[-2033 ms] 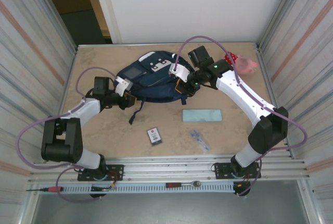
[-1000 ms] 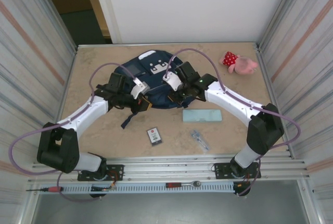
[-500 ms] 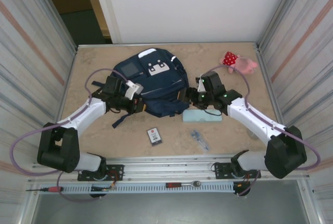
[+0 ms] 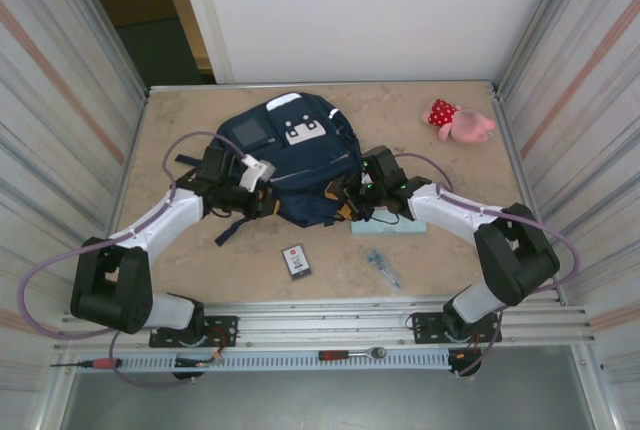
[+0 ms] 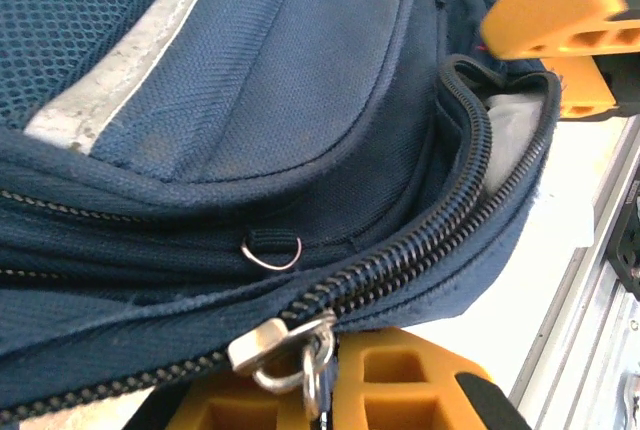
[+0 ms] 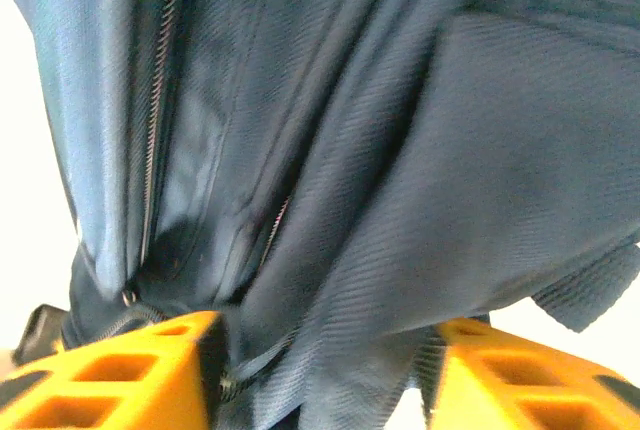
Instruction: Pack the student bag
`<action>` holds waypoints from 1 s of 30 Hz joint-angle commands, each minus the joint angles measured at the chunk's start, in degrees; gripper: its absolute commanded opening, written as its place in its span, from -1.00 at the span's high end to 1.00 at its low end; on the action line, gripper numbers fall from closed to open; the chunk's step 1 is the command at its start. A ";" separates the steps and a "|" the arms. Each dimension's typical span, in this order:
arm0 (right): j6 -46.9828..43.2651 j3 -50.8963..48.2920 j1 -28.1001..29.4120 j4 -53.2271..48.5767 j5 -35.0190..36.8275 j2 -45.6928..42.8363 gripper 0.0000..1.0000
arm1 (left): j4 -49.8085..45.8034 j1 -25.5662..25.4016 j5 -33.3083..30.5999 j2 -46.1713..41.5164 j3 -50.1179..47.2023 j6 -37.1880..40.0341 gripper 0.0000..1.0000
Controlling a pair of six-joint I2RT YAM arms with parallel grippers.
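Leftmost, my left gripper [image 4: 265, 202] sits at the near left edge of the student bag [image 4: 300, 150], which lies flat on the middle of the table [image 4: 450, 260], white patch up. In the left wrist view the left gripper [image 5: 325, 390] has its fingers together, clamped as far as I can judge on the zipper pull [image 5: 275, 345], whose ring drops into the seam between them. From there the zip track runs up and to the right and parts into a narrow mouth [image 5: 510, 120] with something pale showing inside. Near the front edge, apart from the bag, lies a small dark-rimmed white card-like item [image 4: 296, 260]. Right of centre, my right gripper [image 4: 350, 202] meets the bag's near right corner. In the right wrist view the right gripper [image 6: 315, 370] has its fingers well apart with a fold of navy fabric between them, and whether they press that fold I cannot tell. Further right lie a small metal item [image 4: 382, 267], a pale blue flat case [image 4: 395, 222] just beside the bag, and, far back, a pink plush toy [image 4: 462, 121]. By my judgement the packing is early: the bag is only partly unzipped, four items lie outside it, and widening the mouth, loading and closing all remain.
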 commanded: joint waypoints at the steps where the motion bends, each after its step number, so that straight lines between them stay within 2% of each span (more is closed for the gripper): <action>1: 3.17 0.85 1.32 3.57 2.29 1.23 0.34 | 0.92 -1.48 2.78 -2.30 0.92 0.24 1.00; 5: 3.49 0.42 2.41 6.03 4.02 1.55 0.68 | -0.24 -3.92 2.27 -2.14 1.51 -0.33 1.00; 8: 3.54 1.32 3.31 8.03 5.63 1.76 0.87 | -2.05 -7.54 2.40 -1.18 2.74 -0.82 0.89; 14: 0.61 4.77 3.51 7.70 5.84 2.53 0.98 | -2.12 -17.25 4.04 1.23 5.21 -3.74 0.63; 17: -2.43 5.05 3.08 6.02 4.54 1.41 1.00 | -0.81 -19.01 5.15 1.71 6.28 -5.58 0.45; 20: -8.45 4.40 0.93 2.30 1.50 -0.97 1.00 | -0.01 -16.92 3.44 -0.11 5.47 -6.66 0.13; 24: -20.15 5.09 -4.17 -6.30 -5.85 -3.19 1.00 | 1.89 -8.12 4.58 -5.59 2.13 -6.21 -0.23; 27: -30.45 7.49 -7.73 -15.34 -10.91 -3.49 1.00 | 2.31 -0.21 4.73 -9.91 0.30 -0.87 -0.39; 30: -37.84 8.92 -10.87 -20.75 -15.90 -3.35 1.00 | 0.67 4.86 6.35 -12.15 -0.59 10.65 -0.45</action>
